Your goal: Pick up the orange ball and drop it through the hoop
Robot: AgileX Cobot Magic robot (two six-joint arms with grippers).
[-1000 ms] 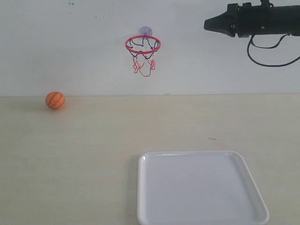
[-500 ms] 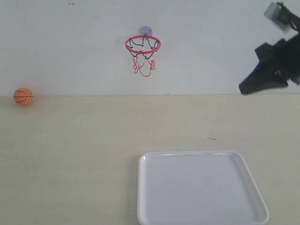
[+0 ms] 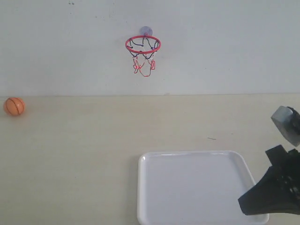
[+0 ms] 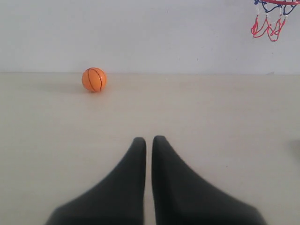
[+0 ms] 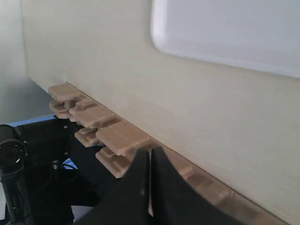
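Observation:
The orange ball [image 3: 14, 106] lies on the table at the far left, close to the back wall; the left wrist view shows the orange ball [image 4: 94, 79] well ahead of my left gripper [image 4: 149, 140], which is shut and empty. The hoop [image 3: 143, 45] with its red ring and string net hangs on the wall at centre, and its net [image 4: 268, 23] shows in a corner of the left wrist view. My right gripper [image 3: 248, 206] is low at the right, beside the tray's corner. In the right wrist view the right gripper [image 5: 150, 152] is shut and empty, over the table's front edge.
A white tray [image 3: 145, 161] lies on the table at the front right, and the white tray [image 5: 161, 40] also shows in the right wrist view. Beige interlocking pieces [image 5: 101, 126] line the table's front edge. A dark stand [image 5: 14, 159] stands beyond that edge.
The ball has rolled left along the wall, from about a fifth of the way in to the far left edge. My right arm has swung down from high at the upper right to low beside the tray.

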